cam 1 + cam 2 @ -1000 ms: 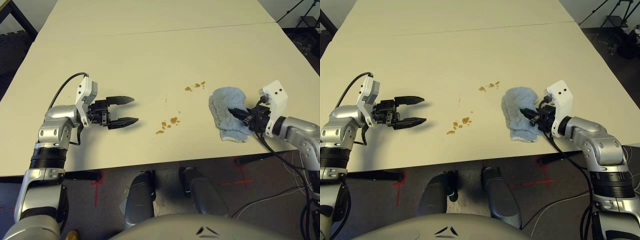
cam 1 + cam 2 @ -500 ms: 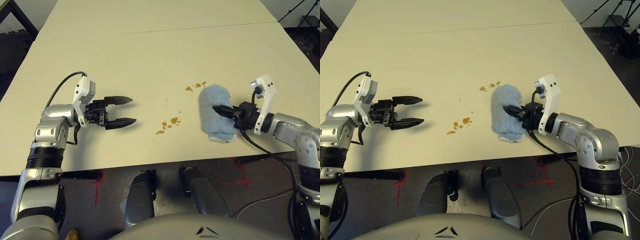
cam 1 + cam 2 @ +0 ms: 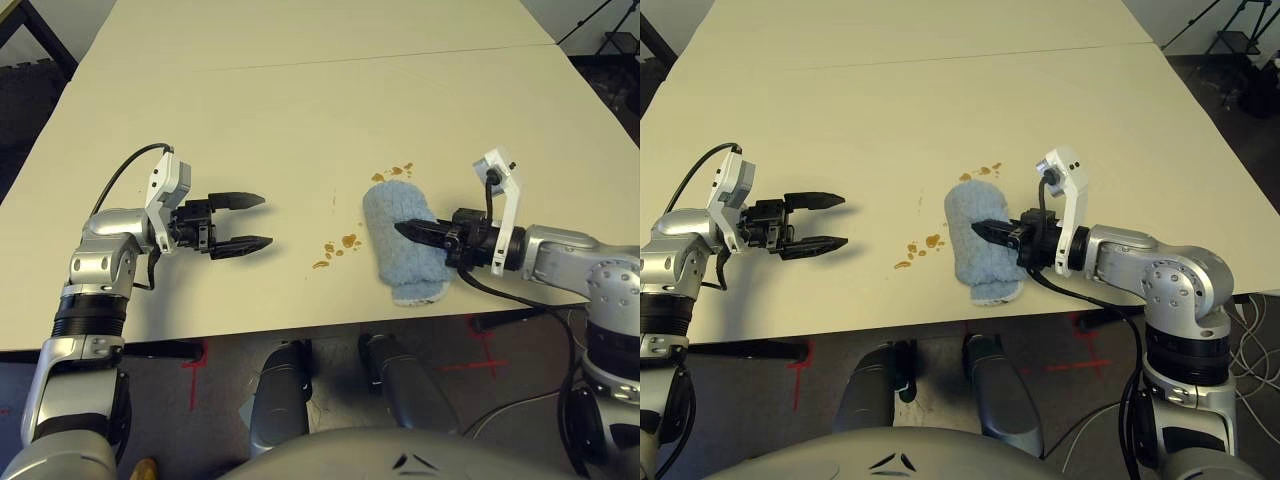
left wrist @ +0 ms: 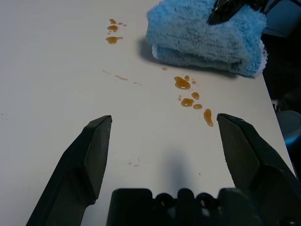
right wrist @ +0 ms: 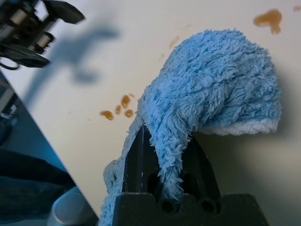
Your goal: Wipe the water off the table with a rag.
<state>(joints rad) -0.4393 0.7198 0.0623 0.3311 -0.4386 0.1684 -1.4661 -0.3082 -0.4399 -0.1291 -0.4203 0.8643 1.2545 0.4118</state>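
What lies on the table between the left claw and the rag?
The nearer cluster of brownish-orange droplets lies between the left claw and the blue rag, as the left eye view shows.

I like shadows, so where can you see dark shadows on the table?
Left wrist view: a soft shadow beside the rag. Right wrist view: a blurry, dark shadow by the left gripper. Right eye view: a faint one beside that gripper on the table.
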